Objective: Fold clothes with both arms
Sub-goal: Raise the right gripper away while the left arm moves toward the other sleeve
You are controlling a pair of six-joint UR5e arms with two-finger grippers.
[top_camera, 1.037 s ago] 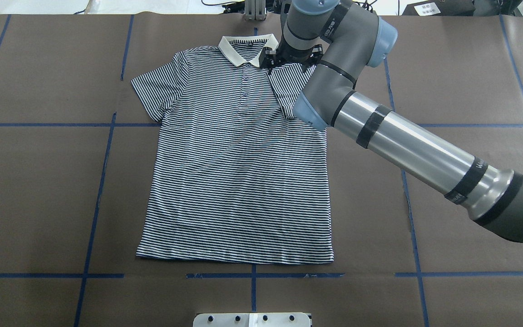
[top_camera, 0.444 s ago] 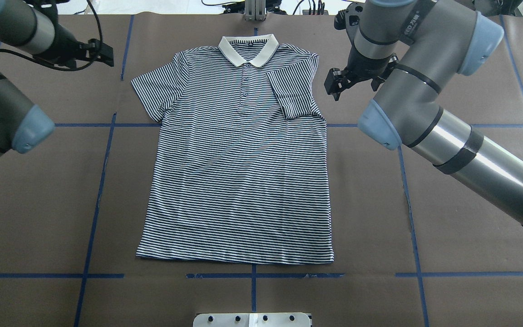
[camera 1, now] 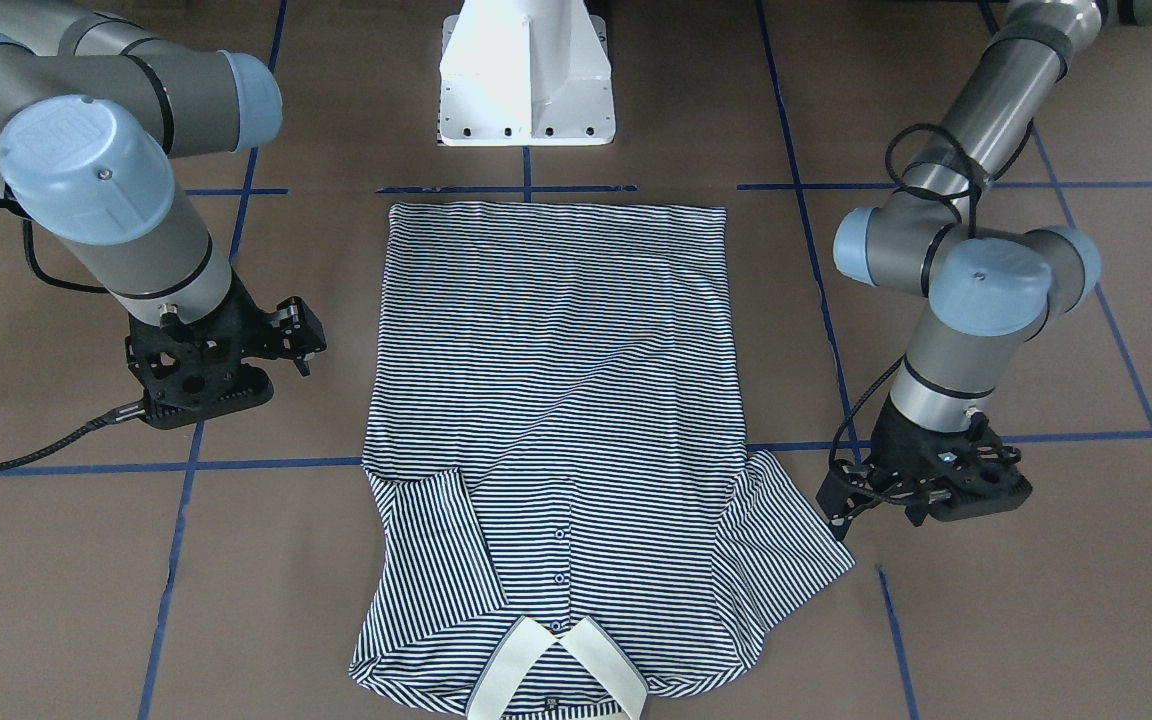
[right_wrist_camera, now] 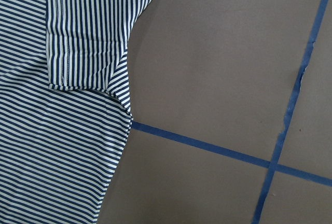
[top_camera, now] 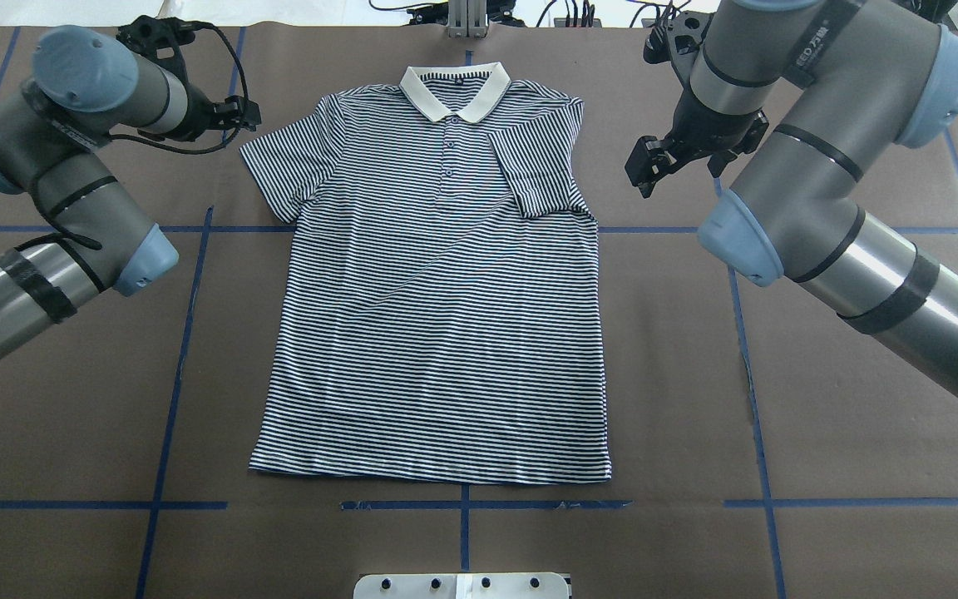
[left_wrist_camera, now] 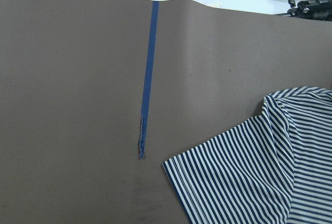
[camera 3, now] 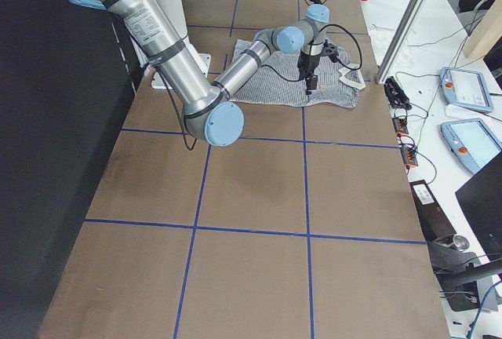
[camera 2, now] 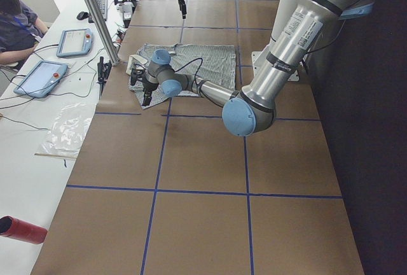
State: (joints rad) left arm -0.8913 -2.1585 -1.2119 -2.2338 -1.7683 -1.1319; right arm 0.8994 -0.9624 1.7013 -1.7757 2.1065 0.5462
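Table (top_camera: 861,466): brown, blue tape; shirt (top_camera: 437,333) lay flat in the middle.
Right gripper (top_camera: 645,170): had backed off the shirt; fingers spread, empty; near sleeve (top_camera: 541,179) folded in.
Left gripper (top_camera: 244,112): had moved near the flat sleeve (top_camera: 279,170); fingers spread; likely next.

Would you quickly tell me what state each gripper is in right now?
Left gripper: jaws open, holding nothing.
Right gripper: jaws open, holding nothing.
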